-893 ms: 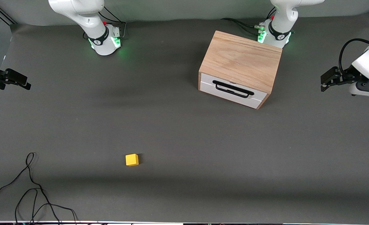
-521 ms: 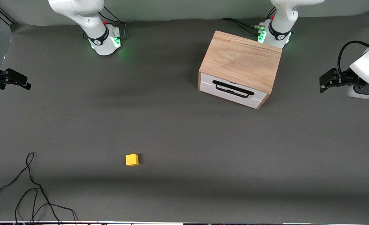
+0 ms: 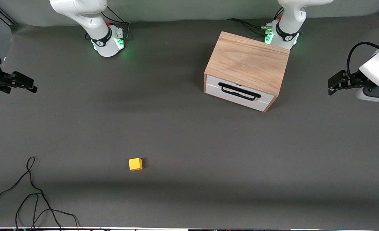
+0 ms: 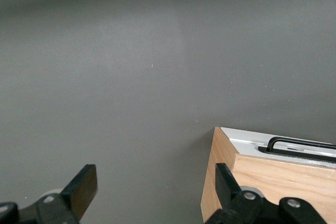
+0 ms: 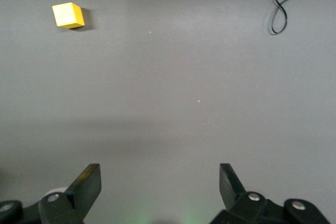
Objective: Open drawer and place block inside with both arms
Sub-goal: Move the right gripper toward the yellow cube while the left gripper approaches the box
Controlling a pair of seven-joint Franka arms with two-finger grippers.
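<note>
Since the earlier frame the right pincer (image 3: 29,86) has edged inward over the counter (image 3: 189,134); the left pincer (image 3: 333,85) has held. Both gape wide, empty. The block (image 3: 135,164) sits nearer the camera than the shut drawer (image 3: 239,93). The front and right wrist views show the cable (image 5: 281,9) beside the block.

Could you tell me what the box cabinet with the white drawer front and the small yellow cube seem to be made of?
Light-oak box cabinet: wood or veneer, matt, showing grain. White drawer front: smooth, probably painted board. Black bar handle: likely metal. Small yellow cube: evenly coloured, matt; painted wood or plastic.
</note>
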